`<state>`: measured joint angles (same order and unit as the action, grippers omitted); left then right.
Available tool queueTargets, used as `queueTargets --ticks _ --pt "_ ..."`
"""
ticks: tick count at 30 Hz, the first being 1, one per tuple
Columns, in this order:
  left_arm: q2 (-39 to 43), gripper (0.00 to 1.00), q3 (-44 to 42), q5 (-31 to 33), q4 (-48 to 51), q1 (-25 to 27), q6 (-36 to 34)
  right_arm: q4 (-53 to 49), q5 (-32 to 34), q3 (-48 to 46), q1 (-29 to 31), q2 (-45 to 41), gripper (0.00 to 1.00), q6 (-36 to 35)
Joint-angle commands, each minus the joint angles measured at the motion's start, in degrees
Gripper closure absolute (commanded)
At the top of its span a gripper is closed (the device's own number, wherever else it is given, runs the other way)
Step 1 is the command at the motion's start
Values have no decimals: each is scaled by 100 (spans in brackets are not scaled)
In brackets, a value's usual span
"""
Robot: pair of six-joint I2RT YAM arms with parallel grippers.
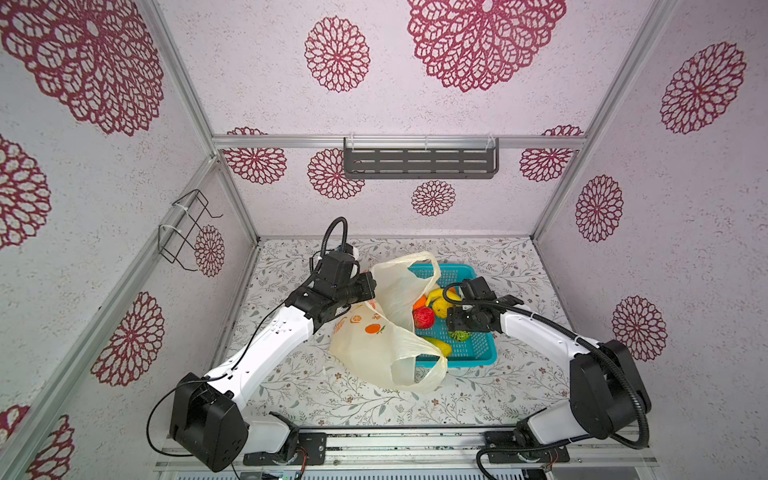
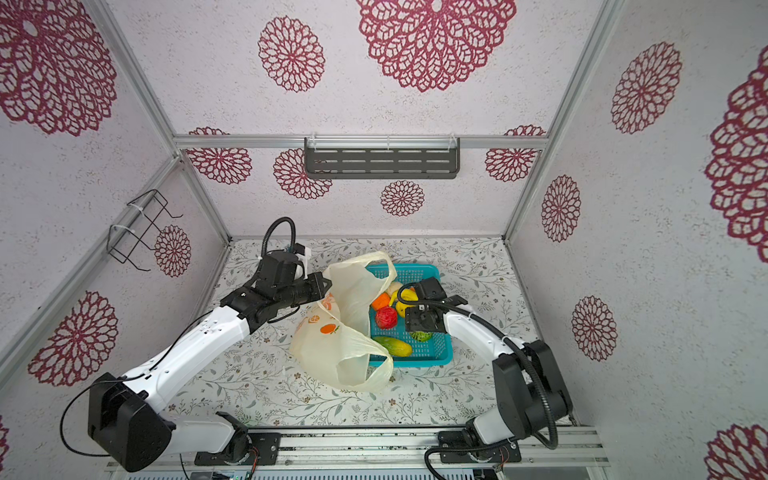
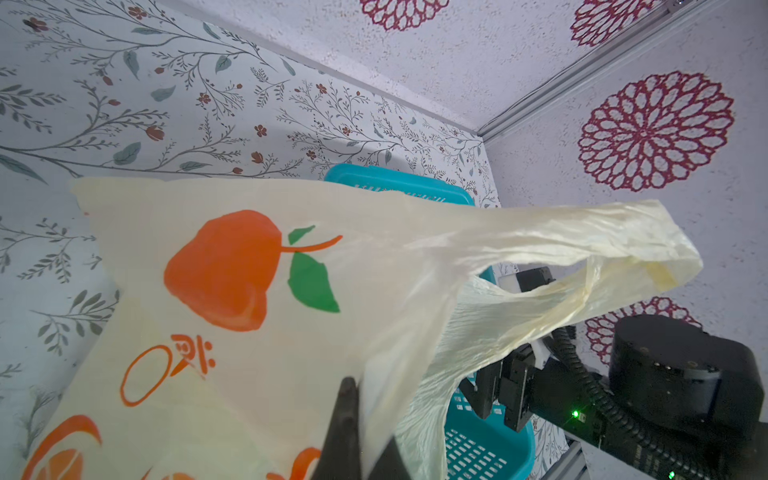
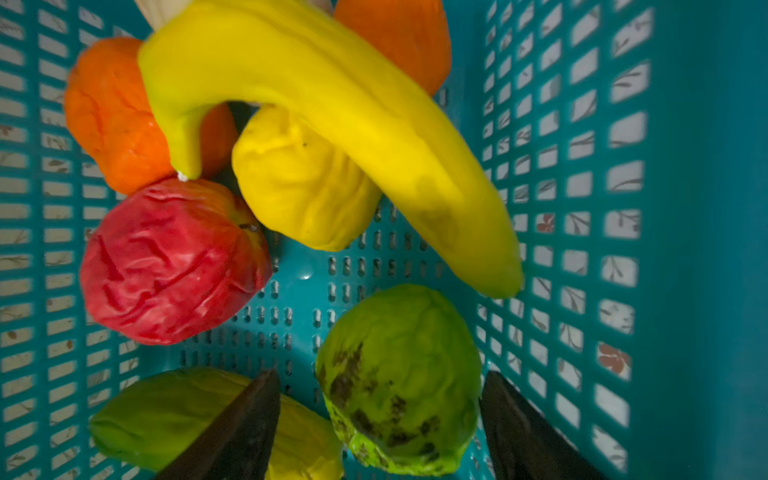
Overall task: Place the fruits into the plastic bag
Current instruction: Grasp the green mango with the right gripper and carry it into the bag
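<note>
The step in hand looks like picking the green lumpy fruit (image 4: 403,353) from the teal basket (image 4: 582,208). It is best done by lowering straight down, clear of the green-yellow oblong (image 4: 158,415) beside it, then closing gently. The fruit lies just below and between the released right fingers (image 4: 245,428), apparently untouched. The left fingers (image 3: 345,415) clench a wall of the plastic bag (image 3: 291,270), its mouth raised beside the basket — no fruit visible inside yet.
</note>
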<state>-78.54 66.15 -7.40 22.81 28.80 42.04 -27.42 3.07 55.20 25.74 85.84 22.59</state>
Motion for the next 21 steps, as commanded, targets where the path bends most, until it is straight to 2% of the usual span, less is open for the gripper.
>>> queueTargets --ticks 1,10,11,15,21 --pt "-47 100 85 39 -60 -45 146 -286 275 345 85 220 22 10" --pt "-3 100 144 309 71 -67 398 -562 380 642 184 831 25 -78" --pt "-3 100 144 316 57 -77 435 -576 382 658 187 861 28 -88" --pt "-29 100 153 319 23 -92 604 -473 367 626 191 736 51 -85" --pt "-132 100 271 259 153 -268 1142 -70 216 562 187 -201 63 -58"
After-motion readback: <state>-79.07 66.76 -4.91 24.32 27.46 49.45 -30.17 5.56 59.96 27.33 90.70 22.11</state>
